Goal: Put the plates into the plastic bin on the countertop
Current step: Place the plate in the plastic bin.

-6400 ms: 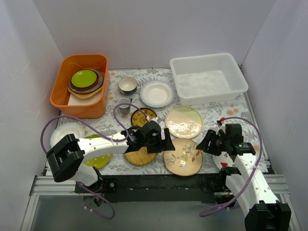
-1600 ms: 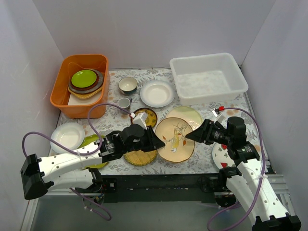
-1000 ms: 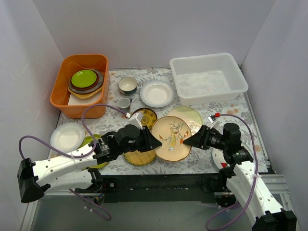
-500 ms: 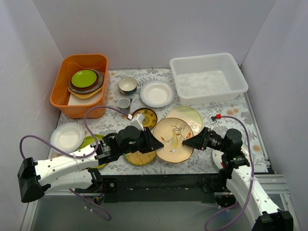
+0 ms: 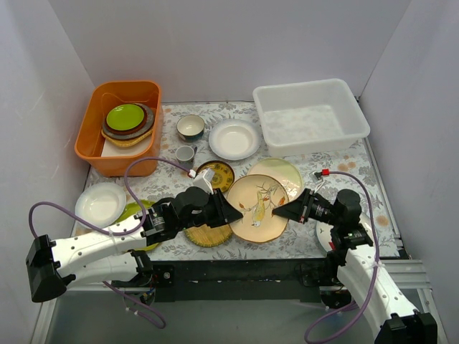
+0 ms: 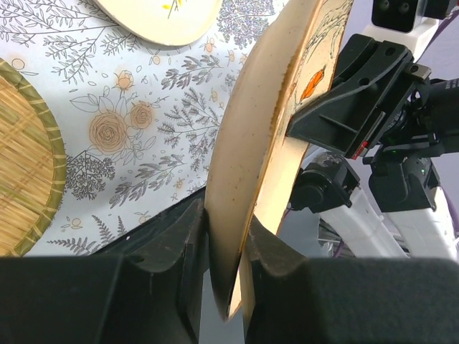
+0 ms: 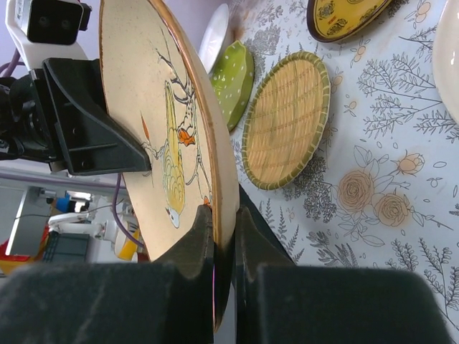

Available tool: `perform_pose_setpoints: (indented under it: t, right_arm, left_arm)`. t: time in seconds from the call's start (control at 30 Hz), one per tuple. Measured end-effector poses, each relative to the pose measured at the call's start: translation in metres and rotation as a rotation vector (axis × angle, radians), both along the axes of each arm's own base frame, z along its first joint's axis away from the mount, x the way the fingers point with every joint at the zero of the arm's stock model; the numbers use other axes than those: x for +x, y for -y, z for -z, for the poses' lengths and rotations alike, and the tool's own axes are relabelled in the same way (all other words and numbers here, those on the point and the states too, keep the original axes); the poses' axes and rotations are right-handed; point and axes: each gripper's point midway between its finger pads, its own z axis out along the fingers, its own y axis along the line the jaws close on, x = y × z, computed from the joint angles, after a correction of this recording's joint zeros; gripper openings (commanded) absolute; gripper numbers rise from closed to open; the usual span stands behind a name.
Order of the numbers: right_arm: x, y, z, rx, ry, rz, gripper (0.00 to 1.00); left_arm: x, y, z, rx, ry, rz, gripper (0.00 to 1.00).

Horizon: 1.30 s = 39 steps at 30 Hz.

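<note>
Bench [image 5: 358, 172] centre: sprig plate [image 5: 254, 208], raised and tilted, clamped at opposite rims by left pincer [image 5: 233, 213] and right pincer [image 5: 281, 212]; both arms bar the near middle. Far right: plastic bin [image 5: 308, 123], open-topped, tall walls to clear. Between: glossy cream plate [image 5: 281, 170], flat and low, open air above. Far left: orange tub [image 5: 118, 161], high-walled.

A robotics lab test cell, as I see it: plain white panels [image 5: 215, 43] box in my worktop [image 5: 358, 159], its floral cloth stops at a bare aluminium rail [image 5: 412, 271], and purple cables [image 5: 128, 185] loop across the dishes.
</note>
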Motion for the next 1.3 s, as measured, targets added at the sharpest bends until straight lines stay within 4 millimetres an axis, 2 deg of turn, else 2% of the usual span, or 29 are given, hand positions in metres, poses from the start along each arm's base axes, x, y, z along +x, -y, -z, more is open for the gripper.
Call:
perform_pose_setpoints:
  t: [0.07, 0.1, 0.13, 0.2, 0.23, 0.33, 0.43, 0.67, 0.9, 1.0, 1.17, 1.3]
  right_arm:
    - [0.001, 0.0, -0.001, -0.012, 0.001, -0.002, 0.01]
    - [0.002, 0.0, -0.002, -0.022, 0.003, -0.002, 0.01]
    - [0.002, 0.0, -0.003, -0.032, 0.003, -0.004, 0.01]
    - [0.005, 0.001, -0.006, -0.066, 0.013, -0.006, 0.01]
    - [0.007, 0.001, -0.007, -0.086, 0.017, -0.007, 0.01]
    - [0.017, 0.004, -0.006, -0.158, 0.011, 0.014, 0.01]
    - [0.025, 0.006, -0.009, -0.208, 0.004, 0.027, 0.01]
    - [0.043, 0.009, -0.017, -0.286, 0.004, 0.041, 0.01]
    - [0.075, 0.019, -0.025, -0.412, 0.013, 0.112, 0.01]
    - [0.093, 0.024, -0.034, -0.463, 0.033, 0.143, 0.01]
    - [0.123, 0.032, -0.051, -0.516, 0.076, 0.191, 0.01]
    - [0.147, 0.039, -0.057, -0.543, 0.08, 0.222, 0.01]
  left_arm:
    - [0.0, 0.0, 0.0, 0.002, -0.001, 0.0, 0.24]
    - [0.0, 0.0, 0.001, 0.003, -0.001, -0.001, 0.35]
    - [0.0, -0.001, 0.001, 0.005, -0.001, -0.002, 0.4]
    - [0.002, 0.001, 0.0, 0.007, 0.004, -0.003, 0.57]
    - [0.003, 0.002, 0.0, 0.011, 0.01, -0.002, 0.69]
    - [0.005, 0.005, -0.008, 0.002, 0.024, -0.003, 0.87]
    - [0.009, 0.007, -0.012, 0.011, 0.041, -0.009, 0.98]
    - [0.018, 0.006, -0.013, 0.093, 0.065, -0.024, 0.98]
    - [0.031, 0.001, -0.011, 0.241, 0.086, -0.047, 0.98]
    - [0.035, -0.002, 0.0, 0.323, 0.083, -0.05, 0.98]
    - [0.037, -0.01, 0.029, 0.46, 0.062, -0.04, 0.98]
    - [0.037, -0.015, 0.044, 0.52, 0.046, -0.035, 0.98]
